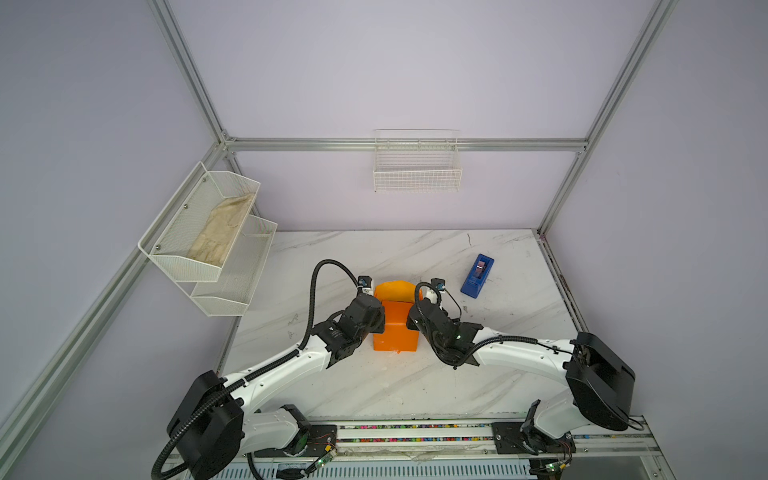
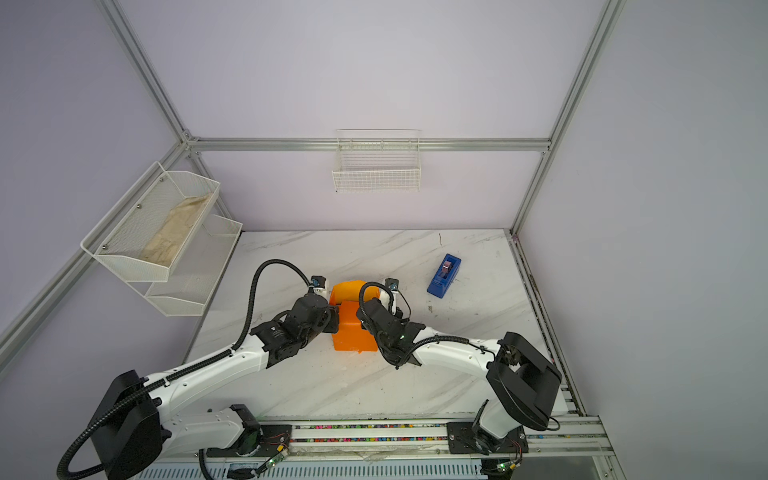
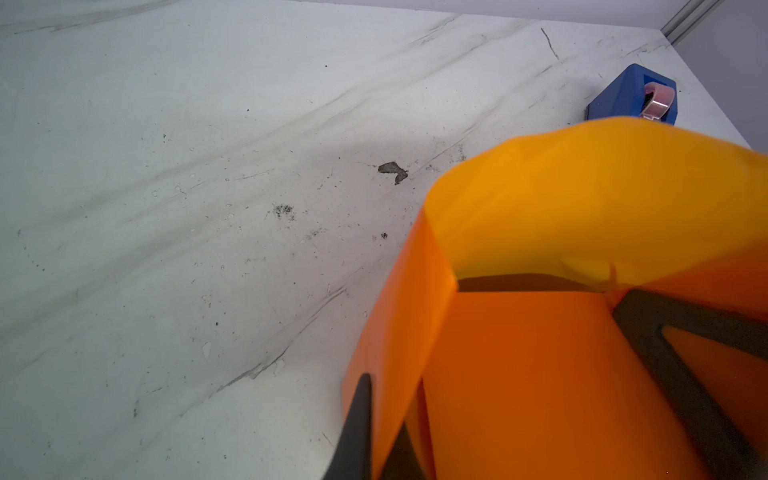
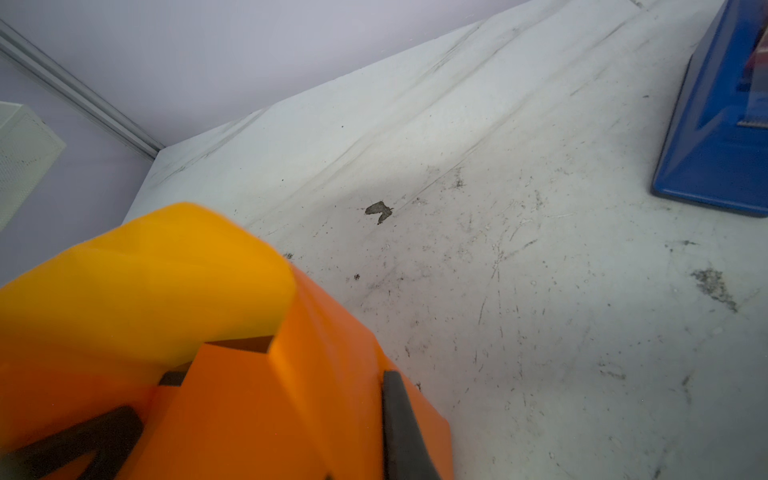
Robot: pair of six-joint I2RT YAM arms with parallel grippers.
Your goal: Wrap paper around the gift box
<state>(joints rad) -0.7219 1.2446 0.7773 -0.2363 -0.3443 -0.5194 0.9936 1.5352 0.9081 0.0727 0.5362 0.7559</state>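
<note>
**A:** Where is there room to move?

**B:** The table (image 1: 374, 386) is bare marble on the near side of the paper (image 1: 395, 328). It is bare again on the far side, up to the back wall. To the left it stays open as far as the table's edge, below the mesh shelf (image 1: 185, 270). On the right, the blue tape dispenser (image 1: 477, 276) lies far-right of the paper, apart from it.

**A:** And the paper itself?

**B:** It sits mid-table between the two grippers, folded into an orange block with creased sides. Its near edge rests on the marble. The far flap (image 3: 582, 199) stands up, lit yellow, and curls toward the near side over the top. The gift box doesn't show. A dark strip under that flap may be it, but I can't tell.

**A:** And the jaws?

**B:** The left gripper (image 3: 498, 345) has its fingers nearly shut, at the block's left side. The right gripper (image 4: 278, 378) is nearly shut too, on the right side. I can't tell whether either one is pinching the paper.
</note>
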